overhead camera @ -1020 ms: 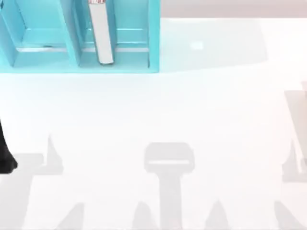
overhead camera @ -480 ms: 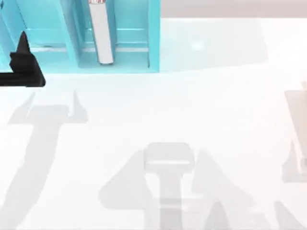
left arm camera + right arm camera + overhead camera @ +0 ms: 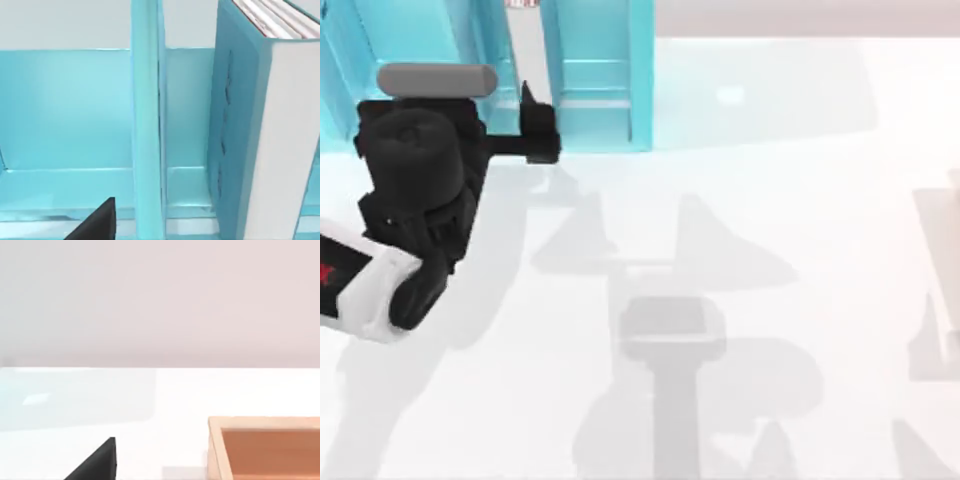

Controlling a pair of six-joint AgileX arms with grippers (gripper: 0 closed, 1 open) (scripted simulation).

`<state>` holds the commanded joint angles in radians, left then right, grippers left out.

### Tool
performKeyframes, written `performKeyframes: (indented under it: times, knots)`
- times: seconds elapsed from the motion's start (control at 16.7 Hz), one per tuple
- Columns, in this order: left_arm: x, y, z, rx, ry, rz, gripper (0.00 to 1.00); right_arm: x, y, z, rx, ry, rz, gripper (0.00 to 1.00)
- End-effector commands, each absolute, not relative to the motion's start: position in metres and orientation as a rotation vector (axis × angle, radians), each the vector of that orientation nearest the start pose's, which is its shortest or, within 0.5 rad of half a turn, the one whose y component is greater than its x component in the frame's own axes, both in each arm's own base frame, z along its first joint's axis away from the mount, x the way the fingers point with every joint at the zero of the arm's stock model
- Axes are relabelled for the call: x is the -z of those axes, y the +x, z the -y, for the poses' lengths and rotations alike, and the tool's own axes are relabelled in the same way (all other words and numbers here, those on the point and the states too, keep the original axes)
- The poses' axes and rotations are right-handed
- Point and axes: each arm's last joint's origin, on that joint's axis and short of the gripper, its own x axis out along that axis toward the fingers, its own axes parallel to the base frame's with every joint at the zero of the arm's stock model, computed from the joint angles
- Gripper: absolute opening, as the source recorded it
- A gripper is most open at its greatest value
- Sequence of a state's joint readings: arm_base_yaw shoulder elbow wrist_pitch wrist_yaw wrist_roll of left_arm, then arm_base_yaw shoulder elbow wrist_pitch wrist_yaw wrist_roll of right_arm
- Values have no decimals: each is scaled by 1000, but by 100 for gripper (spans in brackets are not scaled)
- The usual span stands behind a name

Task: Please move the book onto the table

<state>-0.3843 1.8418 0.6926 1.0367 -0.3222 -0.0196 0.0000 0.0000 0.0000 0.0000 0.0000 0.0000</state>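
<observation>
Top view: the left arm's black two-finger gripper (image 3: 525,125) sits at the open front of the turquoise compartmented shelf unit (image 3: 640,70), just before the thick light-blue book with white-grey page edges (image 3: 527,50) standing upright in a compartment; whether its fingers are apart I cannot tell. The glossy white table (image 3: 770,250) lies beneath. The right wrist view shows a tan wooden box (image 3: 265,447).

Table (image 3: 770,250): smooth, glossy white surface that carries soft reflections and shadows. Shelf unit (image 3: 600,70): smooth turquoise panels with a semi-gloss sheen, plastic-like. Book (image 3: 265,125): plain light-blue cover, smooth; white-grey paper page edges. Left arm (image 3: 415,190): matt black housing with a glossy white shell section. Box (image 3: 265,447): matt, light wood-coloured walls with an orange-brown interior.
</observation>
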Motion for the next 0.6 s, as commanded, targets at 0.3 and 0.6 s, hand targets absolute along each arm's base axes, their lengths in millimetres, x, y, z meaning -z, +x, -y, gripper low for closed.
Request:
performKeyframes:
  times: [0.3,0.6]
  knots:
    - [-96,347,149,47,8,-106,100,-160,106,1,0,0,0,100]
    - [-90,349,153,48,7,-102,100,-160,106,1,0,0,0,100]
